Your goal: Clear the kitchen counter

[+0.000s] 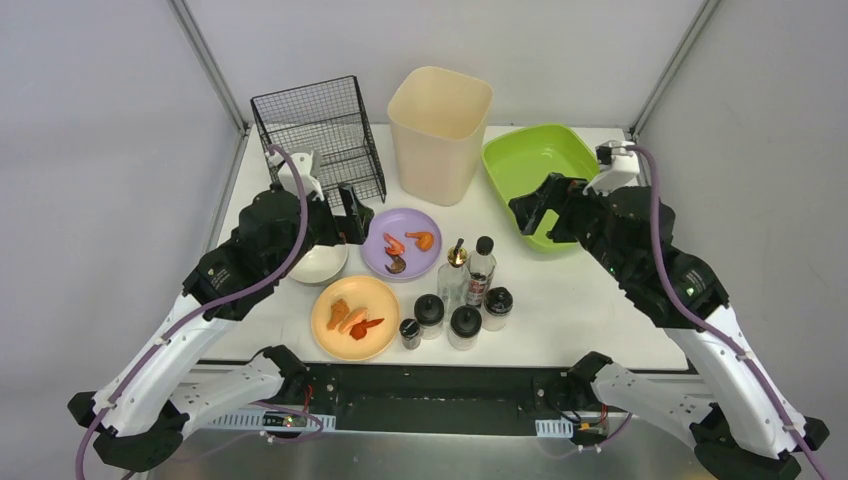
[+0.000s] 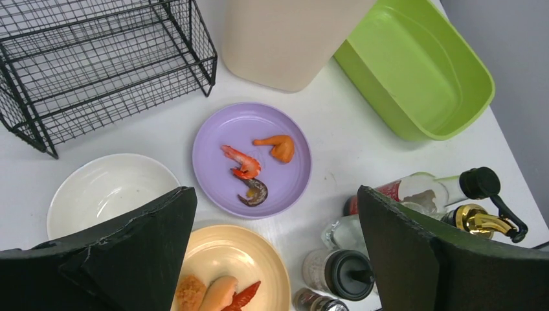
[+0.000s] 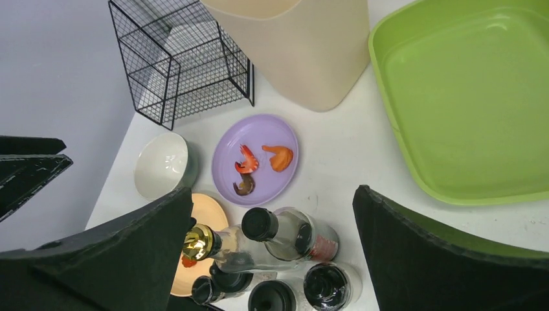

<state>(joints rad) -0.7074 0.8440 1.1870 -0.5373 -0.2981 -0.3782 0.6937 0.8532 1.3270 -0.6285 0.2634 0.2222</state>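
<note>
Top external view: the kitchen counter point(image 1: 570, 310) is the white tabletop filling the middle of the frame, and both arms reach over it from the near edge. The left gripper point(image 1: 352, 212) hangs over the counter's left part, above the gap between a white bowl point(image 1: 322, 265) and a purple plate point(image 1: 424, 262), just in front of a black wire basket point(image 1: 320, 135). Its two dark fingers point(image 2: 129, 253) are spread wide with nothing between them. In the left wrist view the white surface, the purple plate with its bits of food and part of a yellow plate point(image 1: 365, 347) show in the gap, all well below the fingertips.

The right gripper point(image 1: 540, 210) is over the counter's right rear part, at the near rim of a green tray point(image 1: 535, 150). Its fingers are also spread apart and hold nothing. The right wrist view shows bare counter, bottles point(image 1: 480, 272) and dark-capped jars point(image 1: 465, 322) underneath, between them. Neither gripper touches the counter.

A beige bin point(image 1: 440, 125) stands at the back, between the basket and the tray. The bottles and jars are clustered near the front edge, just right of the yellow plate.
</note>
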